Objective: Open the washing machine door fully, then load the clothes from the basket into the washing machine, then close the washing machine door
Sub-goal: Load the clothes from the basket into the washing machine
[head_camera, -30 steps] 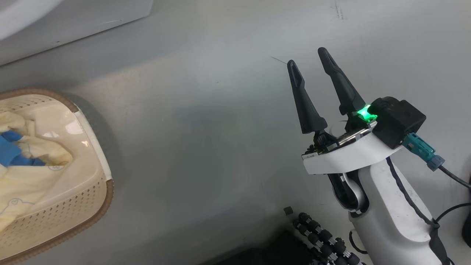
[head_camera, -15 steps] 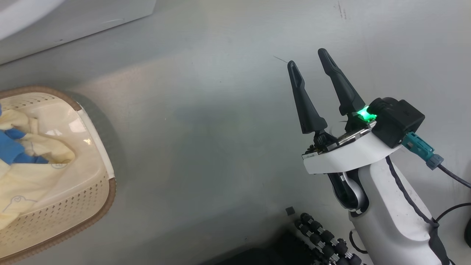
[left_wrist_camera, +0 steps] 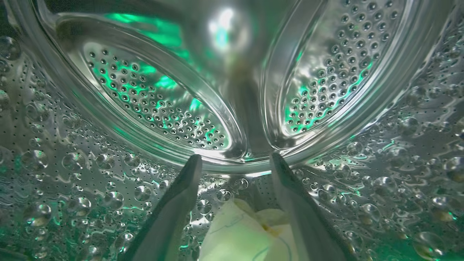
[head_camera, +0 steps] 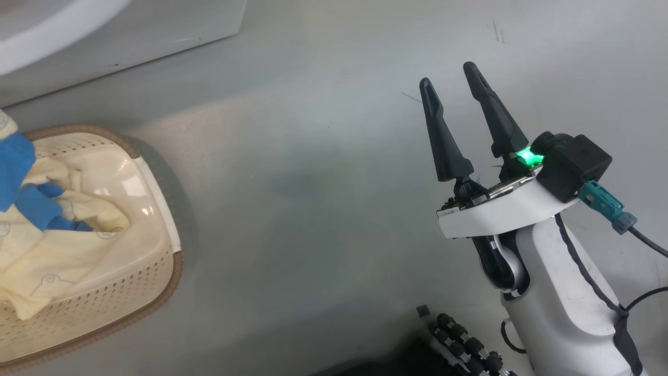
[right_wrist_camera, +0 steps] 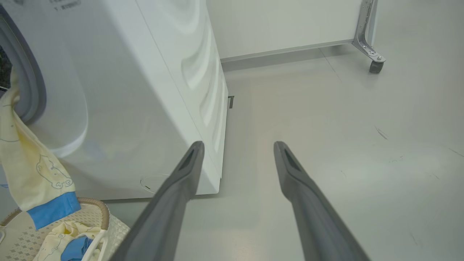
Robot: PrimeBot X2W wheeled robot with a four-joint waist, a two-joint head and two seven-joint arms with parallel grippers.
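Note:
My left gripper (left_wrist_camera: 235,159) is open deep inside the washing machine's perforated steel drum (left_wrist_camera: 163,108). A pale cream piece of the clothes (left_wrist_camera: 239,232) lies loose on the drum wall between and below its fingers. Its other end, with a blue cuff (right_wrist_camera: 32,170), hangs out of the washing machine (right_wrist_camera: 127,90) opening, down to the basket (right_wrist_camera: 98,210). The basket (head_camera: 104,292) sits on the floor at the left and holds more clothes (head_camera: 52,256). Far to the right, my right gripper (head_camera: 447,75) hovers open and empty over bare floor. The washing machine door is out of view.
The machine's white base (head_camera: 130,36) runs along the top left. My own base's black rollers (head_camera: 464,344) and a cable (head_camera: 642,240) lie at the lower right. A wheeled metal leg (right_wrist_camera: 369,47) stands by the far wall. Grey floor spreads between basket and right arm.
The head camera has turned, so everything sits further right in its view. A blue-cuffed cream garment now shows at the left edge above the basket. The right gripper stays open.

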